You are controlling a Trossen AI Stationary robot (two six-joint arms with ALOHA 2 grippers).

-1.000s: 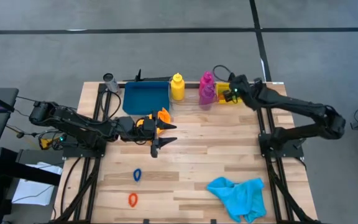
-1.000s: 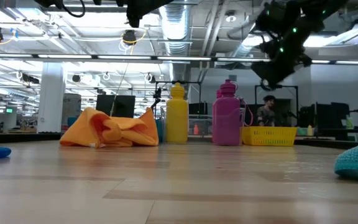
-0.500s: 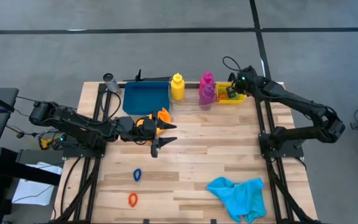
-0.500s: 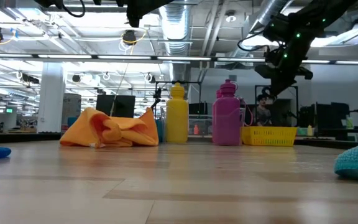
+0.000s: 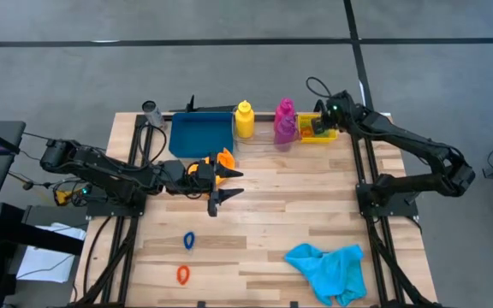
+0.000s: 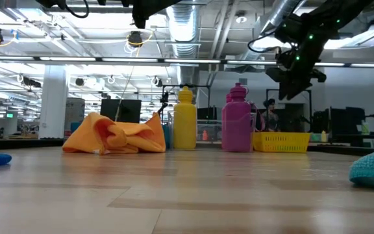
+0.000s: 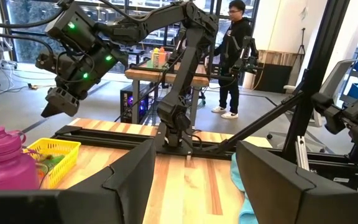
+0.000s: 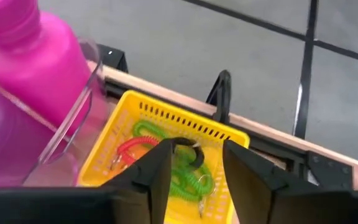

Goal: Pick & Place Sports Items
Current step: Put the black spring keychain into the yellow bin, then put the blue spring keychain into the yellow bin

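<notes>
The right wrist view is showing what the other views are not showing: inside the yellow bin (image 8: 166, 162) a green ring (image 8: 188, 174), a red ring (image 8: 129, 152) and a dark ring (image 8: 188, 152) are lying. The dark ring is lying below the fingers of the right gripper (image 8: 194, 168), which are standing apart. The magenta bottle (image 8: 27, 68) is standing just beside the bin.

From above, the right gripper (image 5: 322, 127) is hanging over the bin at the far edge of the table (image 5: 315, 205). The yellow bottle (image 5: 244, 120) is standing between the blue tray (image 5: 200, 134) and the magenta bottle. The left gripper (image 5: 225, 184) is waiting near the orange cloth (image 5: 221, 160), its fingers spread and holding nothing. A blue ring (image 5: 188, 240) and an orange ring (image 5: 182, 274) are lying on the near part of the table, well apart from both grippers, and the cyan cloth (image 5: 328, 267) is lying at the near right corner.

The left wrist view is showing a person (image 7: 232, 56) standing in the room behind. No writing is readable anywhere.
</notes>
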